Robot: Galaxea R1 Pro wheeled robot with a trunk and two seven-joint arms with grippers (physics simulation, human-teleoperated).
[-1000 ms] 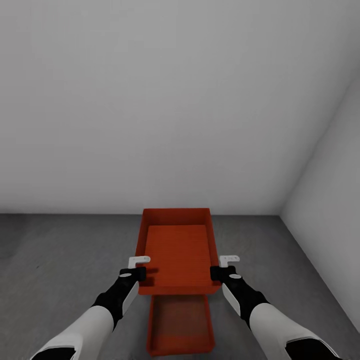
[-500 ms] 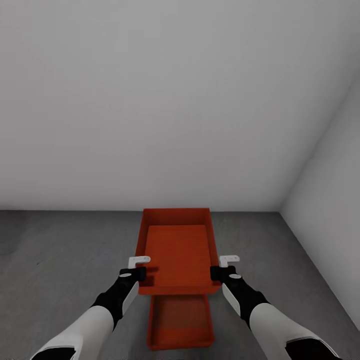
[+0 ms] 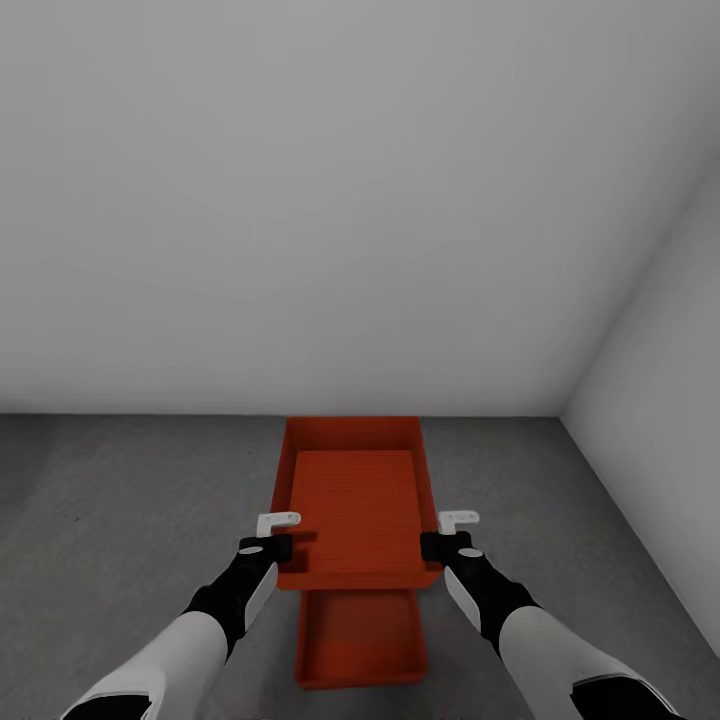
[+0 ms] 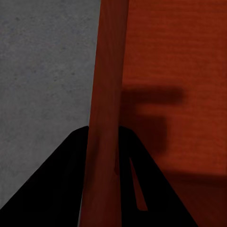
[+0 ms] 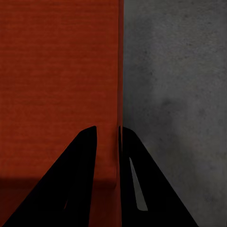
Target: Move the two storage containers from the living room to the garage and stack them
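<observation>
I hold one red-orange storage container point(image 3: 355, 500) level in the air between both arms. My left gripper point(image 3: 275, 545) is shut on its left side wall point(image 4: 108, 85), and my right gripper point(image 3: 432, 545) is shut on its right side wall point(image 5: 117, 71). In each wrist view the thin wall runs between the black fingers. The second storage container point(image 3: 360, 640) rests on the dark concrete floor point(image 3: 120, 520) of the garage. It lies directly below the near end of the held one, which hides its far end.
A plain white-grey wall point(image 3: 350, 200) stands just beyond the held container. A second wall point(image 3: 660, 420) meets it in a corner at the right. Open concrete stretches to the left and to the right of the containers.
The whole view has shifted slightly: the wall's base line and the floor container now sit a little higher in the picture. The held container and both grippers keep their places in the view.
</observation>
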